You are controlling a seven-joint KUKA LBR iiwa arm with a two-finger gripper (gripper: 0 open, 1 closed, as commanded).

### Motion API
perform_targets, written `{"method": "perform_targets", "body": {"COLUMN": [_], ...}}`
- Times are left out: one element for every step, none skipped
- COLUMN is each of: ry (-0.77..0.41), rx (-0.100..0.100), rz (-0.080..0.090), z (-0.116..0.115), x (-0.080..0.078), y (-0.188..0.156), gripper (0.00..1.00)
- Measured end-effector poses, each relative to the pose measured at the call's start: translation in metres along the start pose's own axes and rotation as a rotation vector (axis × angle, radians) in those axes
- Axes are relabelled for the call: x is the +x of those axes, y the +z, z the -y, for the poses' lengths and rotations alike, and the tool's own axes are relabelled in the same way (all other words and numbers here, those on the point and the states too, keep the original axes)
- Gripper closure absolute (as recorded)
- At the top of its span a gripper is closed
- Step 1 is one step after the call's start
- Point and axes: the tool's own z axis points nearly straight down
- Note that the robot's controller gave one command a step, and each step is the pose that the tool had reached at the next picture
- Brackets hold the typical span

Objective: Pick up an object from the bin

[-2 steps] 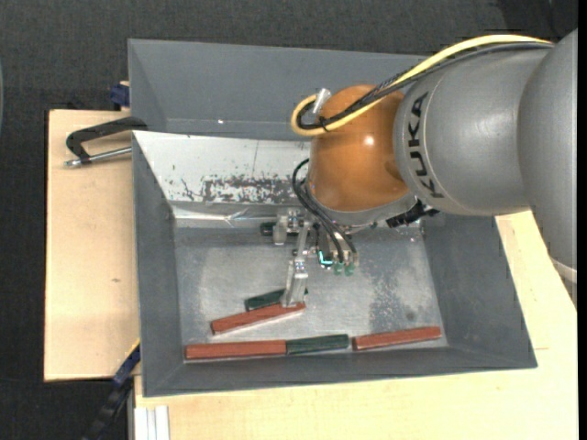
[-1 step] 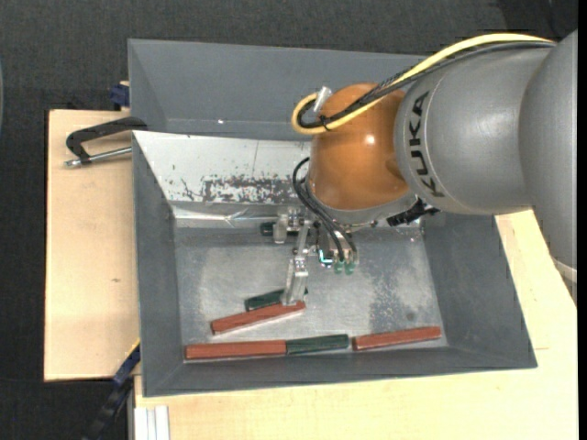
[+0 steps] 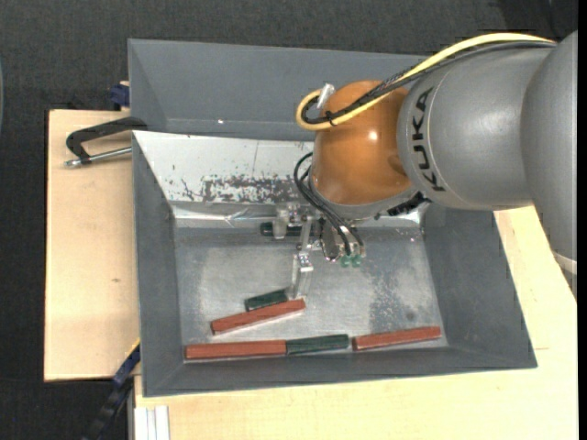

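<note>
Camera view: the arm's orange wrist cover (image 3: 358, 154) hides the top of the claw (image 3: 301, 280), and whether the claw is spread or pressed together cannot be told. Its slim lower end hangs low over the middle of the bin (image 3: 151, 273), right by the upper right end of a tilted red-brown bar (image 3: 259, 317). Contact with it is hard to make out. A small dark green block (image 3: 266, 299) lies against that bar's upper edge. A row of three bars (image 3: 317, 344), red-brown, dark green, red-brown, lines the front wall.
</note>
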Motion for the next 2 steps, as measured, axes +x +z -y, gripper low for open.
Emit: {"method": "perform_targets", "body": {"ry": [-0.013, 0.050], "rx": [0.004, -0.004], "rz": [-0.002, -0.006], "z": [-0.030, -0.019], "x": [0.020, 0.031], "y": [0.030, 0.041], "gripper": [0.00, 0.00]}}
